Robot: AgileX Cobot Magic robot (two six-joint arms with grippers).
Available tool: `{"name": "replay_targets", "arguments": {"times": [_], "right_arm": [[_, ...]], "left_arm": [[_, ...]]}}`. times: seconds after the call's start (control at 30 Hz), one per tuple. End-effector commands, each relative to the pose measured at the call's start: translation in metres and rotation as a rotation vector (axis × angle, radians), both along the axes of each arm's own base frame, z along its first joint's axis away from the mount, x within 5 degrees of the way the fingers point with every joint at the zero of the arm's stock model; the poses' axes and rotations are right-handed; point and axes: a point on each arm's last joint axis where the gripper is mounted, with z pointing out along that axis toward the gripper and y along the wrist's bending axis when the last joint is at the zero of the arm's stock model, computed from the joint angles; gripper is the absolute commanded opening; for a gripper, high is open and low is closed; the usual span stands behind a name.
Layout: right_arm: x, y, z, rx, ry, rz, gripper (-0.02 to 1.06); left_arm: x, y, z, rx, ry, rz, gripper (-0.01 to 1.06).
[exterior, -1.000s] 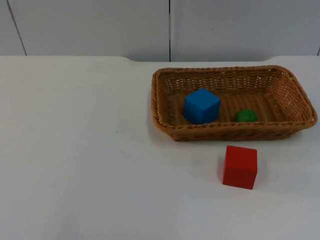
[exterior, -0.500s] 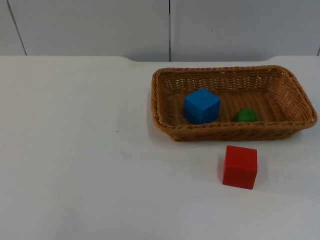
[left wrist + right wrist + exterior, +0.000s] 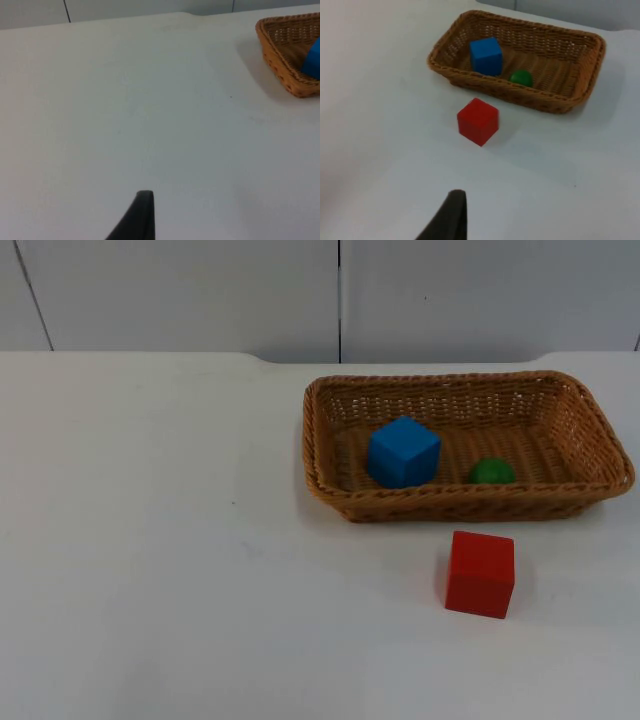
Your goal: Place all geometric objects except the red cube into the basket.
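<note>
Two shapes lie inside the wicker basket (image 3: 330, 455): a blue cube (image 3: 403, 451) in its left part and a green ball (image 3: 491, 472) against the near wall, which is where the task wants them. The red cube (image 3: 480, 573) sits on the white table (image 3: 150, 540) just in front of the basket, apart from it, rightly left out. The task looks complete. The left gripper (image 3: 140, 220) and right gripper (image 3: 447, 220) hang well back over bare table, waiting; whether either is spread or pressed together cannot be told.
</note>
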Motion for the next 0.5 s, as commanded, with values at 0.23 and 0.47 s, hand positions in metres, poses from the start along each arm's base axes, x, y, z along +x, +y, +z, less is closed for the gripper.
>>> {"name": "replay_targets", "arguments": {"times": [0.23,0.47], "right_arm": [[-0.0007,0.0023,-0.0016,0.005,0.004,-0.29,1.05],[-0.001,0.0033,-0.0016,0.005,0.004,-0.436,1.05]], "left_arm": [[-0.0003,-0.0004,-0.0016,-0.003,0.003,-0.001,1.05],[-0.0003,-0.0004,-0.0016,-0.003,0.003,-0.001,1.05]]}}
